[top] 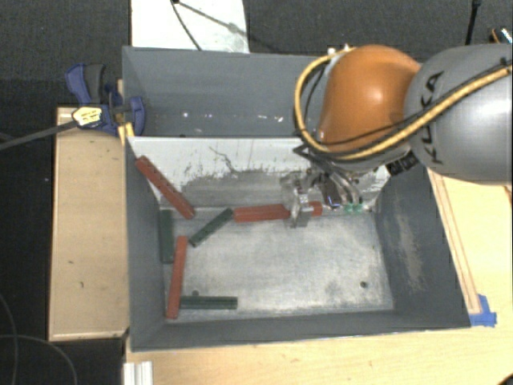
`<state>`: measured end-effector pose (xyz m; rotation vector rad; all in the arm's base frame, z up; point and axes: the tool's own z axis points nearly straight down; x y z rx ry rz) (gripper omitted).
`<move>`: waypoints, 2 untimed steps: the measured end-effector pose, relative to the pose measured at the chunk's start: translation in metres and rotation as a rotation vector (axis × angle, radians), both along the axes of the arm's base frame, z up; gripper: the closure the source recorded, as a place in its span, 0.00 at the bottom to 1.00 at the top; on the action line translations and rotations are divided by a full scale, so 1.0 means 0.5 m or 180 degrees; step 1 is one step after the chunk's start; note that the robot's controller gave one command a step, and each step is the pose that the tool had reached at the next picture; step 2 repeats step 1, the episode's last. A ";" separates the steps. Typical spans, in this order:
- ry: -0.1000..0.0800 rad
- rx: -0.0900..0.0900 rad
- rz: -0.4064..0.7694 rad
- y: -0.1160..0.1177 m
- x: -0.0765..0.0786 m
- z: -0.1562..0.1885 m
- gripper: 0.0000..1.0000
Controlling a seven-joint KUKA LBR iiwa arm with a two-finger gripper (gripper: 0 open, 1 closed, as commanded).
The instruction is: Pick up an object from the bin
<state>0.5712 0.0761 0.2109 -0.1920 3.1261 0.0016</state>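
Note:
My gripper (307, 199) is low over the back right part of the bin floor, under the arm's orange cover. Its metal parts sit right at the right end of a long red stick (260, 213) that lies flat, running left to right. A short piece of red shows on the gripper's right side too. A dark green stick (210, 227) lies slanted just off the red stick's left end.
Along the bin's left side lie a slanted red stick (163, 187), an upright dark green stick (165, 235), another red stick (176, 277) and a dark green one (208, 301) near the front wall. The arm fills the bin's back right corner.

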 end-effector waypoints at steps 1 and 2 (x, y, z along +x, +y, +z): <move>-0.0003 -0.0008 0.0510 -0.025 -0.002 0.155 1.00; -0.0003 -0.0008 0.0510 -0.025 -0.002 0.155 1.00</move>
